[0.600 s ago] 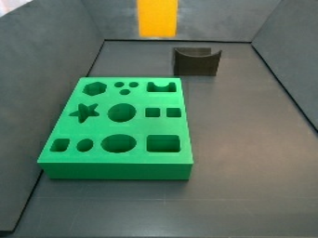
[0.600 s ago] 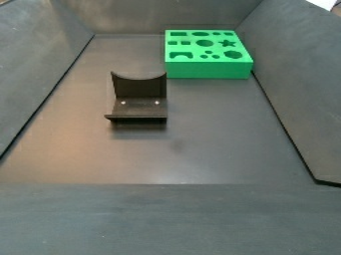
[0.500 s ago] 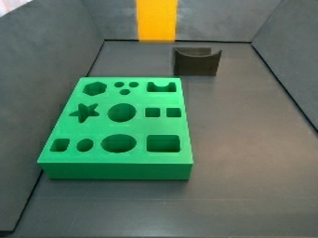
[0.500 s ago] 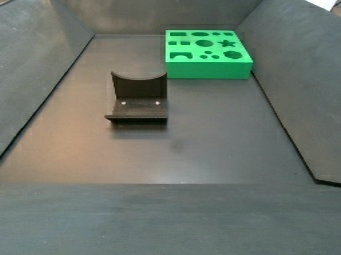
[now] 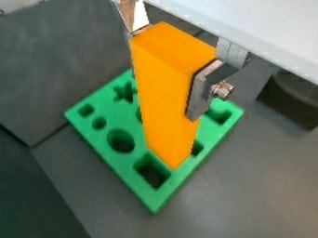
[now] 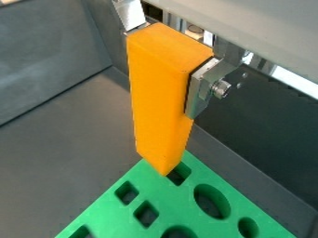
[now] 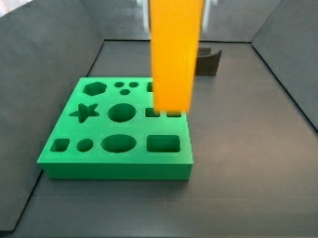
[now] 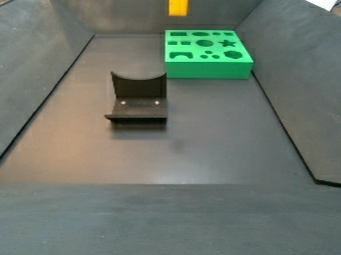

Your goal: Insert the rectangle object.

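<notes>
The rectangle object (image 5: pixel 165 93) is a tall orange-yellow block. My gripper (image 5: pixel 168 56) is shut on its upper part and holds it upright in both wrist views (image 6: pixel 165 58). One silver finger (image 6: pixel 203 86) presses its side. The green board (image 7: pixel 118 130) with shaped holes lies below. In a side view the block (image 7: pixel 174 51) hangs with its lower end over the board's small square hole (image 7: pixel 156 112). In a side view only its tip (image 8: pixel 177 7) shows at the top edge, well above the board (image 8: pixel 206 52). The gripper itself is out of one side view, but its fingers show at the top edge of the other.
The dark fixture (image 8: pixel 136 98) stands on the bin floor away from the board; in a side view it (image 7: pixel 209 61) is partly hidden behind the block. Sloped grey bin walls (image 7: pixel 285 84) surround the floor.
The block has moved from high at the far end of the bin to over the green board, and much more of it now shows in a side view. Board and fixture have not moved.
</notes>
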